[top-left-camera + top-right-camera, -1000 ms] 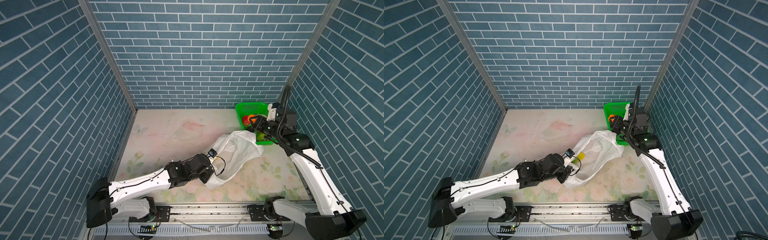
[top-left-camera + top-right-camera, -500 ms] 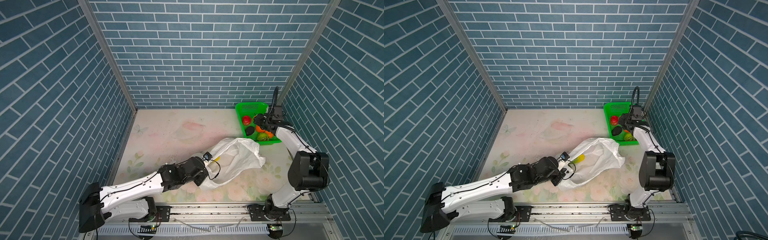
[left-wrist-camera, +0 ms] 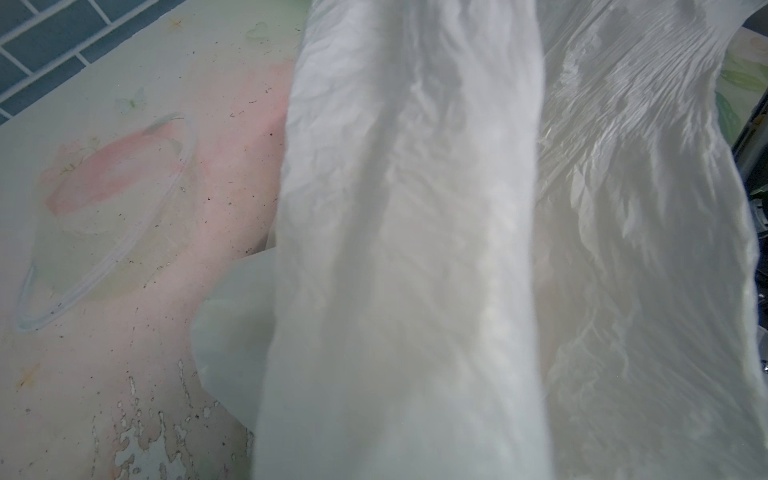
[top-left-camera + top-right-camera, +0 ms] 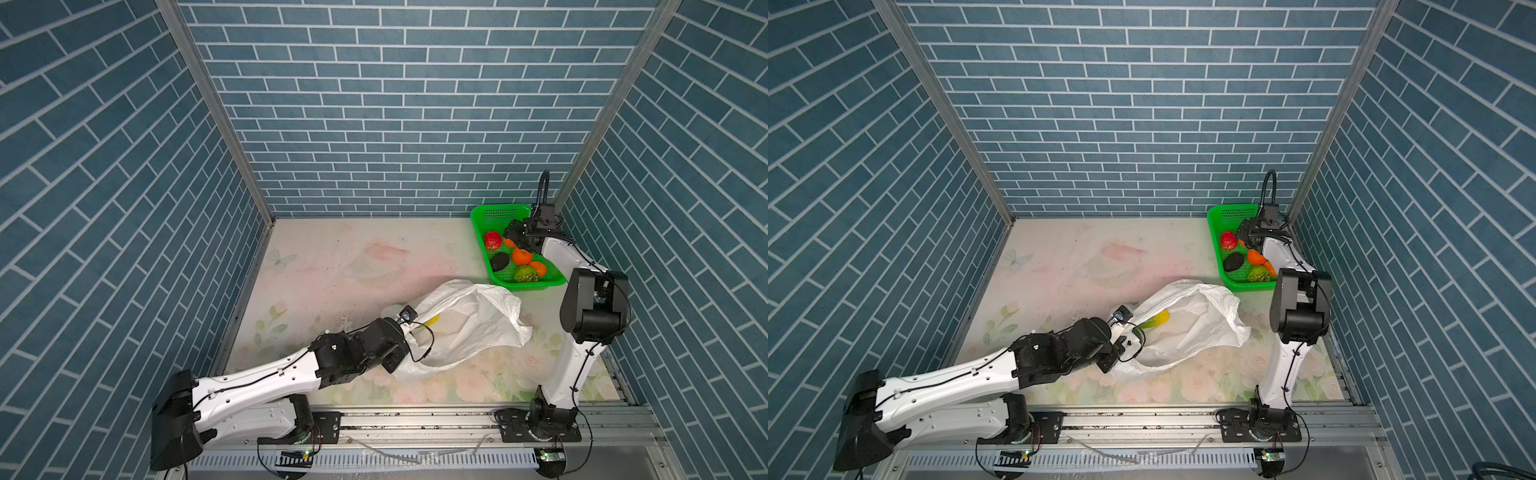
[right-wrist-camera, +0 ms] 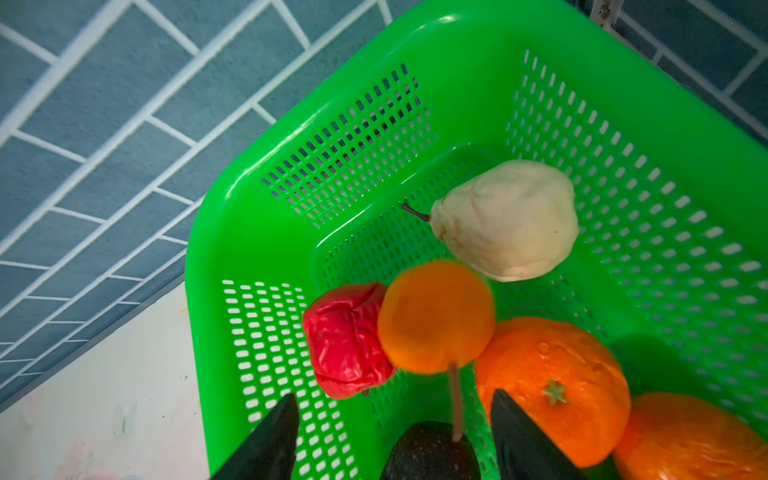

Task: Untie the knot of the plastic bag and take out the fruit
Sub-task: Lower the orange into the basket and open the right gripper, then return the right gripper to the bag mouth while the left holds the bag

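Blue brick-patterned walls [image 4: 395, 104] enclose a floral-printed bench [image 4: 332, 266], seen in both top views. White plastic bag [image 4: 478, 328] lies crumpled near the front centre of the bench, its mouth gaping toward the left arm [image 4: 266, 374]; a yellow banana [image 4: 1156, 319] shows inside the mouth, just beyond the wrist. On that arm the left fingers are hidden by the wrist and by the film; they are clenched, and the bag's rim runs up into them. The left wrist view is filled by a broad strip of the bag hanging close before the lens, with bare bench beside it.

Green basket [image 4: 496, 212] stands in the far right corner, its near corner just beside the bag's far edge. The right arm [image 4: 559, 253] reaches over the basket; the right fingers [image 5: 266, 444] are spread apart, released, grasping nothing.

Between and ahead of them, in the right wrist view, a small round orange fruit [image 5: 436, 316] with a thin stem appears blurred, above the dark avocado [image 5: 428, 455]. Around it in the basket lie a red fruit [image 5: 345, 340], a large orange [image 5: 552, 386], a second orange [image 5: 685, 440] cut by the frame's edge, and a pale cream pear-shaped fruit [image 5: 507, 220] on the perforated floor. A green speckled ball [image 4: 525, 274] rests at the near end of the basket in a top view, just beside an orange
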